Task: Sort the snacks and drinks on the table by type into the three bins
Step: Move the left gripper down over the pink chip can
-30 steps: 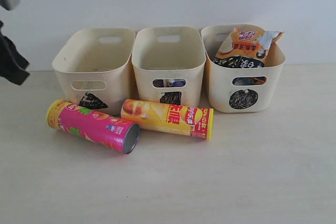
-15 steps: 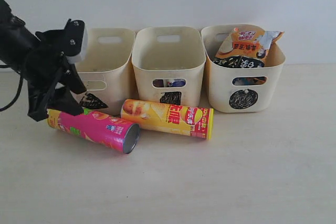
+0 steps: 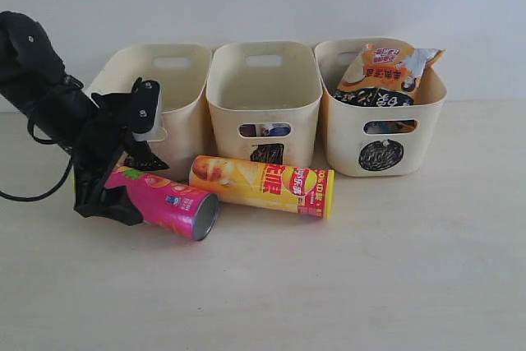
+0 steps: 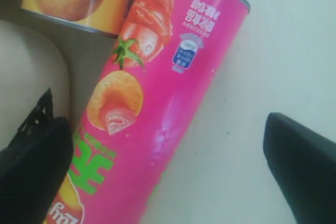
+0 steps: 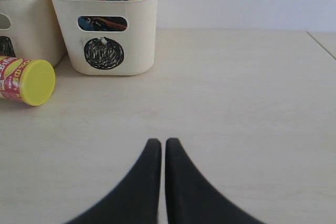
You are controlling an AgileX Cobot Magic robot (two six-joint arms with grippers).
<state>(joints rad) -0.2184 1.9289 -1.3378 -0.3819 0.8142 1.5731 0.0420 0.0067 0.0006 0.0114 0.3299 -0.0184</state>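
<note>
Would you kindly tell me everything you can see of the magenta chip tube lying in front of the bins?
The magenta chip tube is a glossy, cardboard-looking cylinder printed with a tomato, crisps and green lettering, with a silvery end rim. It lies on its side on the table, before the triangle bin. The open left gripper straddles its other end; contact with the neighbouring yellow-red tube is unclear.

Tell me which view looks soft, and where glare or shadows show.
Exterior view: even light, faint shadow under the yellow tube. Left wrist view: close, slightly soft, pale sheen on the magenta tube. Right wrist view: sharp, no glare.
</note>
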